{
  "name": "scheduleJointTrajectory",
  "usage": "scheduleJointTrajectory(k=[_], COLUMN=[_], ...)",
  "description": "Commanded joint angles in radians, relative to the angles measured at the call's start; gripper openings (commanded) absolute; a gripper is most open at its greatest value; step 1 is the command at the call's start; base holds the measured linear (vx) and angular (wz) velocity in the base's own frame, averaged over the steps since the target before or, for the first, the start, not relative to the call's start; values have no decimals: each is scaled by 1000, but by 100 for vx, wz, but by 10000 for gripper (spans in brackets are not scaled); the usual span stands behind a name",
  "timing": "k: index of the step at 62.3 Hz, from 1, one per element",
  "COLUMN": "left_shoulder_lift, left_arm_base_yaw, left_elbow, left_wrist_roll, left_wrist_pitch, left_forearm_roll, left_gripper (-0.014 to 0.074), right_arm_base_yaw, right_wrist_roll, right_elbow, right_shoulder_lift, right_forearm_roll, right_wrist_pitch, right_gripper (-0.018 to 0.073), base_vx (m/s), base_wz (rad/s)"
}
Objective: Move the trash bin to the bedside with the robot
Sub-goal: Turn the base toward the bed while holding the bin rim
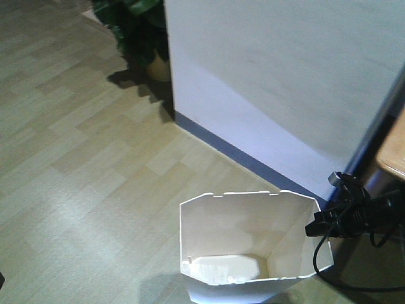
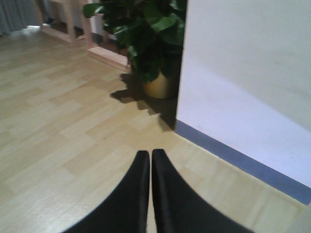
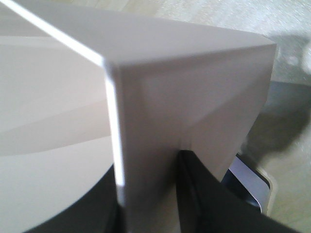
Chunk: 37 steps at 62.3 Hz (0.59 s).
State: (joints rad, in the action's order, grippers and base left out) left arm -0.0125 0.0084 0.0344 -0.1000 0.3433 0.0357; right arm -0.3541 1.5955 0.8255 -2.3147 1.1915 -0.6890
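Note:
The white trash bin (image 1: 235,223) is held up off the floor at the bottom middle of the front view, with its mouth open and its faceted walls tapering down. My right gripper (image 1: 316,228) reaches in from the right and is shut on the bin's right rim. In the right wrist view the bin wall (image 3: 194,87) fills the frame, and my right gripper (image 3: 148,165) has one black finger on each side of it. Above bare floor, my left gripper (image 2: 149,152) is shut with nothing in it. The bedside is out of view.
A white wall (image 1: 285,82) with a blue-grey skirting (image 1: 240,155) runs diagonally behind the bin. A potted plant (image 2: 146,39) stands at the wall's corner, with light wooden frames (image 2: 68,24) behind it. A wooden edge (image 1: 393,152) juts in at the right. Pale wood-plank floor (image 1: 82,164) lies to the left.

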Motion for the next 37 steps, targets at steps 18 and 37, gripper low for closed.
scheduleJointTrajectory(k=[18,37], left_shoulder_lift=[6,6], left_arm_base_yaw=[0,0], left_elbow=[3,3], left_wrist_roll=[-4,-4], left_wrist_pitch=[-71,-71], left_forearm_roll=[-2,-2], left_gripper=[-6,-6], right_arm_base_yaw=[-4,-4], right_wrist_roll=[-1,-1], right_elbow=[5,5], right_shoulder_lift=[67,67], right_forearm_roll=[38,38], right_wrist_pitch=[-230,-230], right_gripper=[-5,-5], base_vx=[14,18], base_wz=[55,73])
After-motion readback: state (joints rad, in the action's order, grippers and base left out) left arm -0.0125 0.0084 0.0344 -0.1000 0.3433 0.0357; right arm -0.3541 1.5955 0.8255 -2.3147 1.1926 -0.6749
